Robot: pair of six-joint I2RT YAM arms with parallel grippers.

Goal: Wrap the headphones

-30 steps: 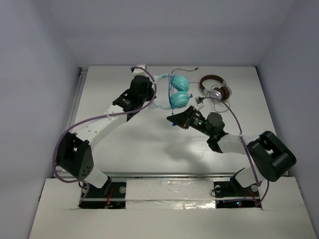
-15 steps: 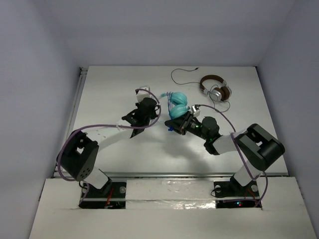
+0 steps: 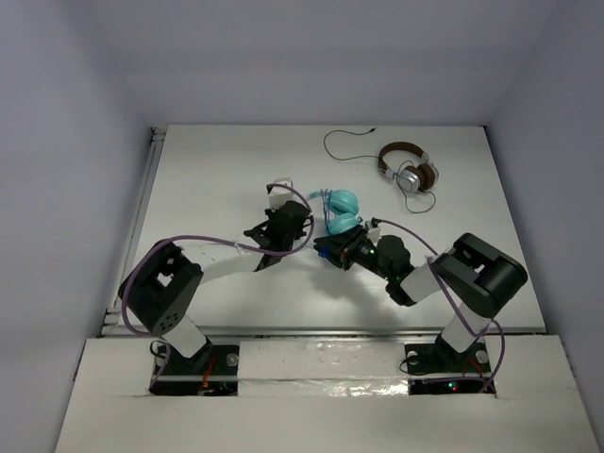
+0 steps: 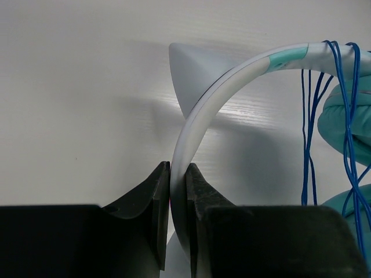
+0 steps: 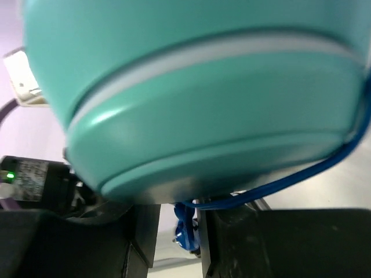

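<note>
Left gripper (image 4: pixel 178 191): clamped tight on the headphones' (image 3: pixel 342 204) pale headband (image 4: pixel 203 110).
Right gripper (image 5: pixel 179 225): narrow, pinching the blue cable (image 5: pixel 184 233), teal earcup (image 5: pixel 191 87) just above.

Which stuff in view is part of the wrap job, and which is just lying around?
In the job:
- teal headphones, white headband pinched in the left tool
- their blue cable, held in the right tool

Lying about:
- brown-and-silver headphones, far right, untouched
- their black cable
</note>
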